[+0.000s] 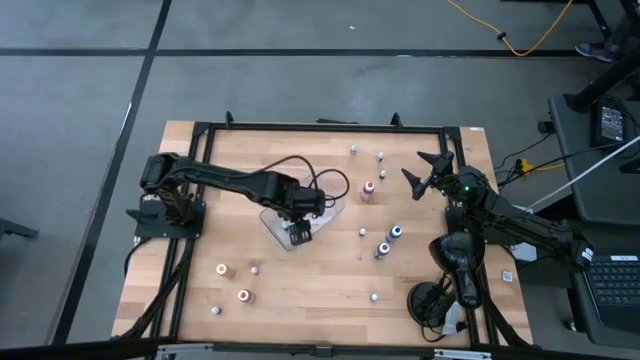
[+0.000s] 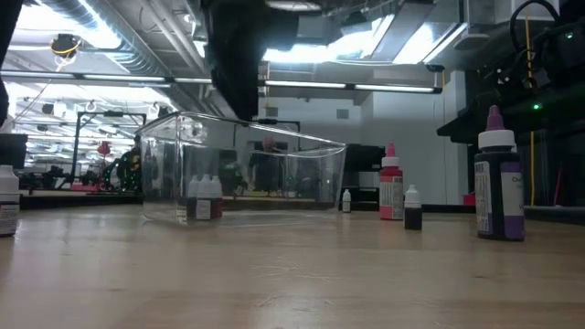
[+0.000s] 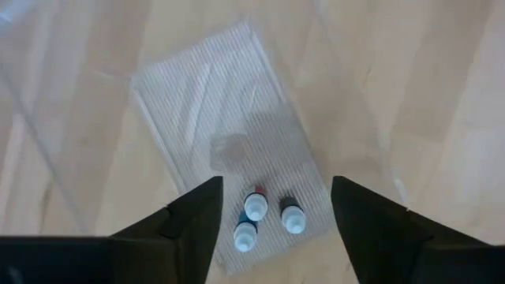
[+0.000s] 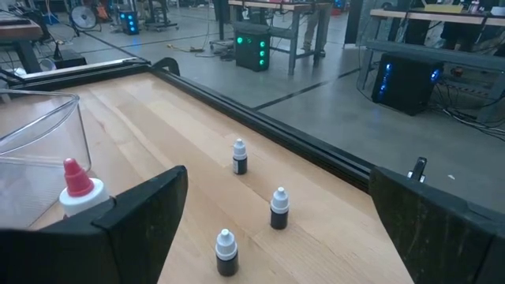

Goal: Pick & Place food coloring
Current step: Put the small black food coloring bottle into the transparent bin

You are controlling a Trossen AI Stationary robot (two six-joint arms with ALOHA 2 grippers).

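The clear plastic tray (image 1: pixel 335 212) sits mid-table. Three small food coloring bottles (image 3: pixel 256 205) stand upright on its ribbed floor; in the low view they show at the tray's near left corner (image 2: pixel 206 196). My left gripper (image 3: pixel 276 189) hangs above the tray (image 1: pixel 300 235), pointing down, open, with nothing between its fingers and well clear of the bottles. My right gripper (image 1: pixel 420 170) waits at the right side of the table, open and about level (image 4: pixel 276 173). More bottles stand loose on the wood, among them a red-capped one (image 1: pixel 368 190) and blue-capped ones (image 1: pixel 396 232).
Loose bottles stand right of the tray (image 1: pixel 383 250), near the far edge (image 1: pixel 353 150) and at the near left (image 1: pixel 244 295). A tall purple bottle (image 2: pixel 498 178) stands close to the low camera. A black frame (image 1: pixel 320 126) rims the table. Bare wood lies near the front.
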